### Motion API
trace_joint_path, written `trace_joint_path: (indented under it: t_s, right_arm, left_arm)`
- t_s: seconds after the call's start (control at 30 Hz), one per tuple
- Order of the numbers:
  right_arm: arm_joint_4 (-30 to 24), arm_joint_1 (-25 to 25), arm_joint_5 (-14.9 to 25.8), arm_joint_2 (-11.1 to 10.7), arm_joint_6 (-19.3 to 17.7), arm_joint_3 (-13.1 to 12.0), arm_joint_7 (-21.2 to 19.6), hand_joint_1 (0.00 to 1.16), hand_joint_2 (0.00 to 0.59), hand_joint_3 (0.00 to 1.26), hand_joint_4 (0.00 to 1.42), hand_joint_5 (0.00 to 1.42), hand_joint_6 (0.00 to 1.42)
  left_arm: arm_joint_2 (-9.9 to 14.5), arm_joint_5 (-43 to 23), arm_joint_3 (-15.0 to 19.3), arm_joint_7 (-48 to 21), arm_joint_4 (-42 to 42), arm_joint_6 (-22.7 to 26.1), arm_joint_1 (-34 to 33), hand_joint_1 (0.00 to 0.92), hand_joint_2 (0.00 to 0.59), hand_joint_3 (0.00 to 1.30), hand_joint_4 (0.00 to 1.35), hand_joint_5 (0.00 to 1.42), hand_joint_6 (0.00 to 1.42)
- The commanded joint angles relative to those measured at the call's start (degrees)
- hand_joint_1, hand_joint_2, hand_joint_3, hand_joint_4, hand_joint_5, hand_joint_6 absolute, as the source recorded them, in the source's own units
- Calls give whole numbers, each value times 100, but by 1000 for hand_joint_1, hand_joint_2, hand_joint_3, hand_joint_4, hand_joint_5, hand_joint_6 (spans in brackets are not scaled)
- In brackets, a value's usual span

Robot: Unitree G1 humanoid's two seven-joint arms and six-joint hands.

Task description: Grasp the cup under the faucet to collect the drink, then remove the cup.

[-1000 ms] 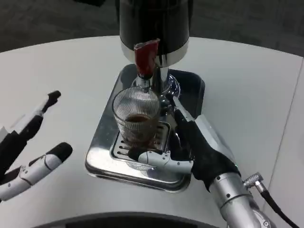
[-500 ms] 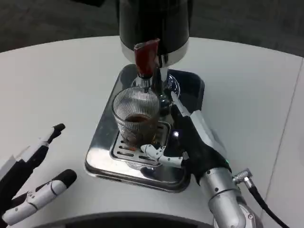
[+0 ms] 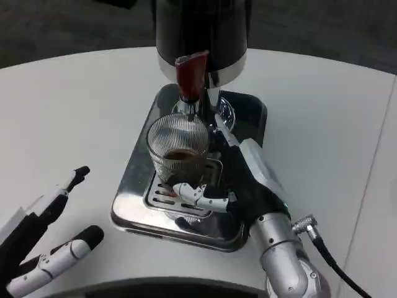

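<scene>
Left hand [image 3: 43, 245] low at the table's [image 3: 74, 112] near edge, fingers spread, holding nothing. Right hand [image 3: 239, 180] reaches onto the tray [image 3: 133, 186], fingers beside the cup's [image 3: 178, 155] base; grip is open. Cup upright on the drip grate under the faucet [image 3: 191, 77], dark drink inside. Dispenser [image 3: 201, 31] behind.

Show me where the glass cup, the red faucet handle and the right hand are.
glass cup [image 3: 177, 139]: head view, on its ribbed wall near the rim.
red faucet handle [image 3: 190, 76]: head view, middle of the lever.
right hand [image 3: 245, 180]: head view, on the hand beside the cup.
</scene>
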Motion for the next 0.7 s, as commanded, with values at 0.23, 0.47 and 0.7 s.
trace_joint_path:
  t_s: [0.23,0.47,0.7]
  right_arm:
    - [461,-150,358,301,-456,-93,-300,838,237,0,0,0,0]
    - [843,-230,557,426,-747,-145,-426,845,231,0,0,0,0]
    - [1565,-500,908,553,-1204,-332,-582,890,197,0,8,0,70]
  left_arm:
    - [51,-29,23,53,-21,-33,127,0,209,0,0,0,0]
    - [62,-65,94,68,-40,-15,164,0,210,0,0,0,0]
    - [73,-66,167,68,-77,2,193,0,210,0,0,0,0]
